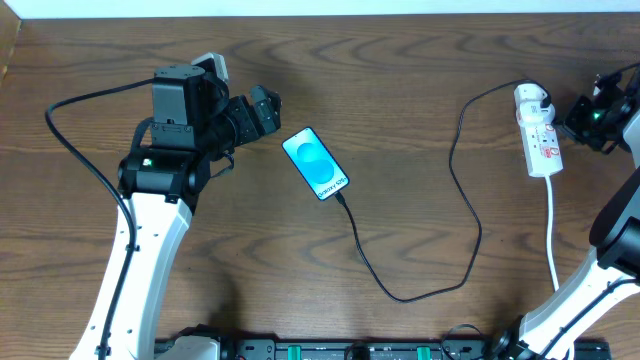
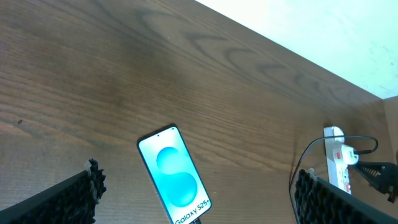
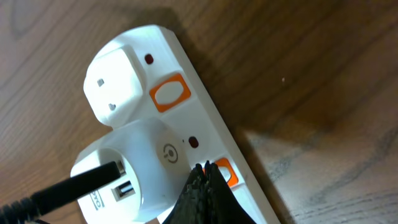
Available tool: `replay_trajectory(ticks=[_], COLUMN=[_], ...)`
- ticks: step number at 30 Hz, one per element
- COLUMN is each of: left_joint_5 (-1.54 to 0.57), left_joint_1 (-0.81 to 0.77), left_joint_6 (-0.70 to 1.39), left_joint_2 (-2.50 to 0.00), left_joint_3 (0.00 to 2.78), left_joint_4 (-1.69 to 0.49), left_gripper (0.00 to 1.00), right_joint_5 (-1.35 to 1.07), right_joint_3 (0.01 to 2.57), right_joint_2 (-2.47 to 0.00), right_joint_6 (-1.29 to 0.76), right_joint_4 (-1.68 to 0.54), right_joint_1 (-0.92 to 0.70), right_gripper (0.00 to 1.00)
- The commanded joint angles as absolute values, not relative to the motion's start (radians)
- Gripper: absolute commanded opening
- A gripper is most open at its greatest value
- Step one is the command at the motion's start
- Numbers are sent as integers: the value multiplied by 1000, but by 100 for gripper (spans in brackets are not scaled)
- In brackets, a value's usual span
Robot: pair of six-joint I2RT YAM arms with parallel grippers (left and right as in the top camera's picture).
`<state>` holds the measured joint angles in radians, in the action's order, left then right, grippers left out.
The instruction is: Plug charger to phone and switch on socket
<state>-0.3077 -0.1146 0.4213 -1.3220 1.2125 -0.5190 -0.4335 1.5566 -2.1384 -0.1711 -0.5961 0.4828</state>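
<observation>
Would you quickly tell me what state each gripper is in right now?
Left gripper: open, holding nothing.
Right gripper: shut, holding nothing, tips at an orange switch on the socket.

We count one phone [image 1: 316, 164], and we place everything else from it. One charger [image 1: 470, 215] leaves the phone's near end and loops away to its right. One socket [image 1: 540, 135] lies well to the right of the phone. On that strip, close up, we count two white plug heads [image 3: 115, 87], two orange switches [image 3: 169, 94] and two small dark red dots [image 3: 148, 60]. We count two grippers: the left gripper [image 1: 268, 110] just left of the phone, and the right gripper [image 1: 590, 117] far to its right, beside the socket. One wooden table [image 1: 400, 80] lies under the phone.
</observation>
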Motion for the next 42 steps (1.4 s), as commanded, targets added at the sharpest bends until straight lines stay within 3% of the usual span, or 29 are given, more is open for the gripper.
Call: replay_trajectory(ticks=[1,42], left_joint_5=[-294,-294], left_joint_1=[-112,-112], left_joint_6=[411,411], left_joint_2=[-1313,-1313], left_joint_3=[1229,1229], left_joint_4=[-519,-519], left_gripper=[100,100], right_joint_5=[-434,-428], right_joint_3=[1554,1547], right_joint_2=[-2147,-2179], right_joint_6=[-156,-148], right_joint_4=[-580,-643], right_joint_1=[462,389], right_gripper=[1,1])
